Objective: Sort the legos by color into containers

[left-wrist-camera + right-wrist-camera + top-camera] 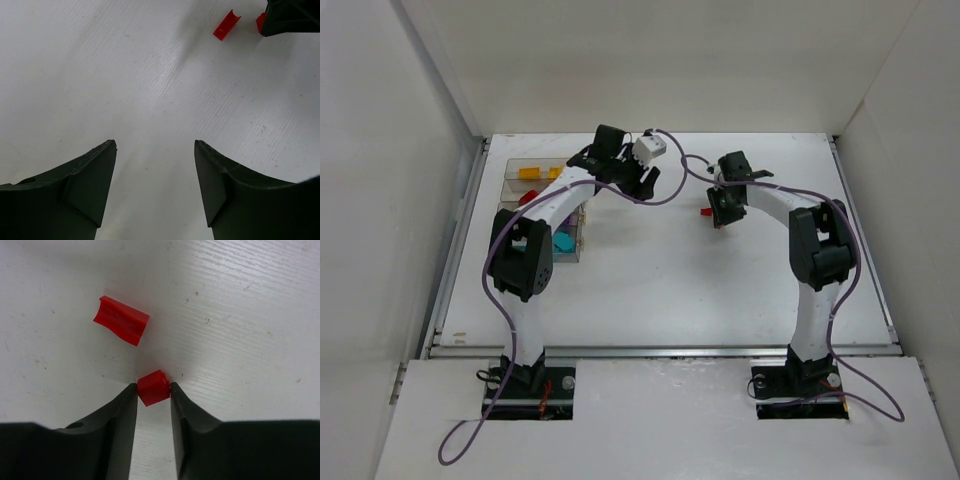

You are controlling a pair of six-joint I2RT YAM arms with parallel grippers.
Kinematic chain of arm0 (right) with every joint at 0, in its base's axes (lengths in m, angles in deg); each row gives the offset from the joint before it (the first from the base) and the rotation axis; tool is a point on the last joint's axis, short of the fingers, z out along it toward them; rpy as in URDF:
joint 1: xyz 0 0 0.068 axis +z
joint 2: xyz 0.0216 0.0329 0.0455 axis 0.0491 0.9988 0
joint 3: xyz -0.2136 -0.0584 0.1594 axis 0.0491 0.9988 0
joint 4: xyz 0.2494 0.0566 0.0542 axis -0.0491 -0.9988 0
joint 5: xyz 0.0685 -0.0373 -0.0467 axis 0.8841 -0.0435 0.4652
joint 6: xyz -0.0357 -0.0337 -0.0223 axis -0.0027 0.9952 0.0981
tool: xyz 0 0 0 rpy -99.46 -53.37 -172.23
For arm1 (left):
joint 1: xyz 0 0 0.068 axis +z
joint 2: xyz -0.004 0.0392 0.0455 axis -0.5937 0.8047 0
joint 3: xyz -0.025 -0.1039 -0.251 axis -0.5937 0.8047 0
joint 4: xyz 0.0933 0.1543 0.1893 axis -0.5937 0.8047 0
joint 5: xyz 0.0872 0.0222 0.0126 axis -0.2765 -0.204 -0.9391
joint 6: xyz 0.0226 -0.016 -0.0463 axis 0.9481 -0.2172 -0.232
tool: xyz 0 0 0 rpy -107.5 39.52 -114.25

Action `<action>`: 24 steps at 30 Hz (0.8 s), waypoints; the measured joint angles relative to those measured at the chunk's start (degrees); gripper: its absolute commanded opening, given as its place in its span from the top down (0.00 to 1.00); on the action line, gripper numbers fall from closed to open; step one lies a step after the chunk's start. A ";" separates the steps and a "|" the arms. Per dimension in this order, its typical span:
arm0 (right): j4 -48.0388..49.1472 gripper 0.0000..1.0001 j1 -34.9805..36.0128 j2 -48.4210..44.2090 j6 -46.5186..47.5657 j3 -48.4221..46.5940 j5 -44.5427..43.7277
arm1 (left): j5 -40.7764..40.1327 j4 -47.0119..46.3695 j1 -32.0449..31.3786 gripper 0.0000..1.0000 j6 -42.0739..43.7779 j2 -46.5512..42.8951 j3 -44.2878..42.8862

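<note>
A small red lego cube [154, 390] sits on the white table, and my right gripper [153, 385] is shut on it, both fingertips touching its sides. A larger red lego [121, 320] lies loose just beyond it, to the left. In the top view my right gripper [718, 215] points down at mid-table with the red lego [706, 212] beside it. My left gripper [155, 142] is open over bare table with nothing between its fingers. The same red lego [226, 24] shows far ahead of it. The clear containers [510, 180] stand at the left and hold yellow [530, 173], red [527, 197] and cyan [563, 241] legos.
White walls enclose the table on three sides. The left arm arches over the containers and hides part of them. Purple cables trail from both arms across the table's back half.
</note>
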 measured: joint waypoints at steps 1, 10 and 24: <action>-0.04 0.72 0.00 0.04 0.22 0.00 0.04 | -0.02 0.00 0.11 0.40 0.00 0.00 0.02; -0.04 1.00 0.00 0.00 0.15 -0.09 0.79 | 0.00 0.20 0.39 0.40 0.11 0.00 0.26; -5.11 1.00 -1.20 -11.67 -3.89 -10.49 12.44 | 5.51 9.49 0.44 0.27 17.14 -6.32 0.17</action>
